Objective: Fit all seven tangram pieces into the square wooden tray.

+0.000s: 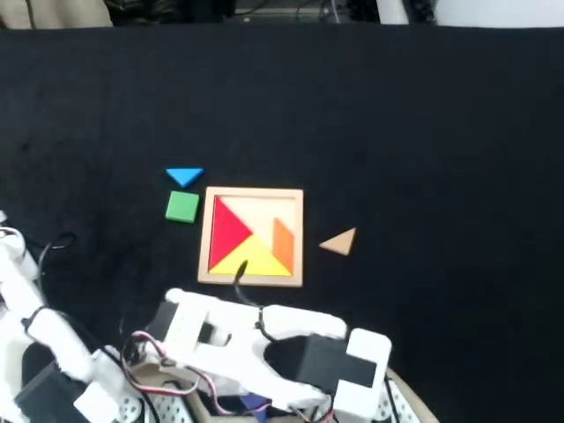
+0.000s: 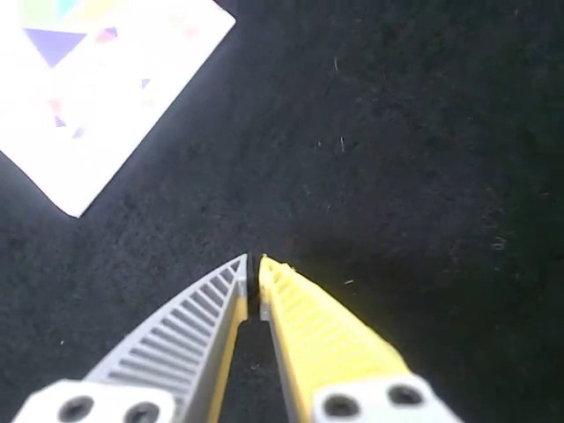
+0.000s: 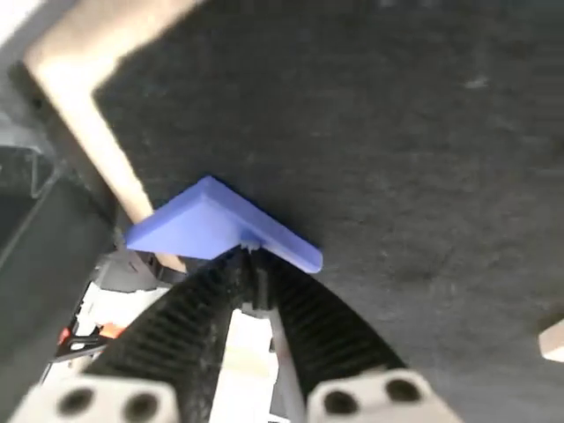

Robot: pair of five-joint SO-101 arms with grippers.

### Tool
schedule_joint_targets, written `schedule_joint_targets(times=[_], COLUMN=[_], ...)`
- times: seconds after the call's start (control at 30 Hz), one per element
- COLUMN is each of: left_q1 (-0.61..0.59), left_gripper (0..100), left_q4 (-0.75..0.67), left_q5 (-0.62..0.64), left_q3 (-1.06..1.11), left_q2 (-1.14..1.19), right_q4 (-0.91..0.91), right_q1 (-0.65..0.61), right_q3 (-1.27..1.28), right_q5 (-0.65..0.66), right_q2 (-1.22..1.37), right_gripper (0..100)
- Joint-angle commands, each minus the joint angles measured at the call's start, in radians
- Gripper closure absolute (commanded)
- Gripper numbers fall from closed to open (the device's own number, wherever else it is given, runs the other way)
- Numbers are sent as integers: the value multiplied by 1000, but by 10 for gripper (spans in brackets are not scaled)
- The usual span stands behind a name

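Observation:
The square wooden tray (image 1: 251, 196) lies mid-table and holds a red triangle (image 1: 229, 227), a yellow triangle (image 1: 254, 259) and an orange piece (image 1: 283, 238). Outside it lie a blue triangle (image 1: 184, 176), a green square (image 1: 181, 206) and a tan triangle (image 1: 339, 241). My right gripper (image 3: 251, 256) is shut on nothing, its tips against the edge of a violet-blue triangle (image 3: 211, 225), lying at the table's near edge; that piece (image 1: 254, 404) peeks out under the white arm (image 1: 264, 339). My left gripper (image 2: 254, 262) is shut on nothing above the black cloth.
A white printed sheet (image 2: 106, 79) lies on the cloth ahead of the left gripper. A pale wooden strip (image 3: 88, 132) runs beside the violet-blue piece. The other white arm (image 1: 31, 330) stands at the near left. Wide black cloth stretches behind the tray.

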Motion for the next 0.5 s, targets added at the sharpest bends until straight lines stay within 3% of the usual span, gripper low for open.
schedule_joint_targets(times=[0.0, 0.3, 0.47], left_q1=[-7, -2, -7], left_gripper=[964, 964, 964], left_q4=[-6, -5, -5], left_q5=[37, 98, 98], left_q3=[-76, -97, -97], left_q2=[-28, -28, -28], right_q4=[23, -15, -63], right_q1=[-21, -8, 157], right_q3=[10, 35, 19], right_q5=[43, 69, 77], right_q2=[-1, 8, 8], right_gripper=[988, 988, 988])
